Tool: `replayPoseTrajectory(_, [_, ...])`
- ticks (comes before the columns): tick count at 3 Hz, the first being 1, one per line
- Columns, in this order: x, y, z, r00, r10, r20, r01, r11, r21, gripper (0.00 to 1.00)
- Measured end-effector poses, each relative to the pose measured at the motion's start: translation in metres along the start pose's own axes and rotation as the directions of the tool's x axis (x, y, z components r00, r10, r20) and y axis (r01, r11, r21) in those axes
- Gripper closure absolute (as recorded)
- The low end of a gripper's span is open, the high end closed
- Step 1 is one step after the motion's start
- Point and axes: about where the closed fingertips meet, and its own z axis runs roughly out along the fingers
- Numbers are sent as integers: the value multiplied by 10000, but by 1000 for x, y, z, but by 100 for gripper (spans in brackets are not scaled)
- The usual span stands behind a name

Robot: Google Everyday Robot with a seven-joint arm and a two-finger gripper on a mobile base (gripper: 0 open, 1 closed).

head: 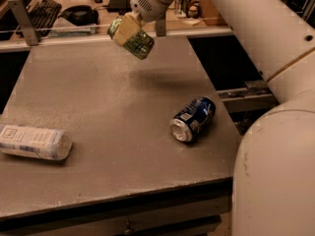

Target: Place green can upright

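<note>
robot mid-task: the gripper (129,33), at the end of the pale arm (256,28), hangs over the far part of the grey table (98,102), clamped on the green can (140,44), which is lifted clear of the surface w/ a faint shadow beneath. the can sits tilted in the grasp, one end pointing down to the right, not yet vertical. judged from here, the step in hand is turn-and-lower: the wrist should rotate until the can's axis is plumb, then come straight down onto bare table, letting go only once the bottom rim sits flat all round. a release made early or at a slant would prob. tip a light can over. the open patch below looks a fair spot, well apart from the blue can (193,119) lying on its side near the right edge and the white labelled cylinder (34,141) lying at the left edge. hard to make out: which end of the can is the top, since one tan pad (125,27) covers its upper part and the 2nd finger is hidden behind. the arm's bulk cuts off the lower right corner, incl. part of the table edge.
</note>
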Motion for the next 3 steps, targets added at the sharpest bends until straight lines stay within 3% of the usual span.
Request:
replayPoseTrajectory(1, [20, -10, -32, 9896, -908, 1113, 982, 9932, -633, 100])
replayPoseTrajectory(2, [42, -14, -55, 9607, -1891, 2033, 2132, 9715, -1037, 100])
replayPoseTrajectory(3, [67, -14, -70, 9076, -2670, 3241, 3192, 9402, -1193, 100])
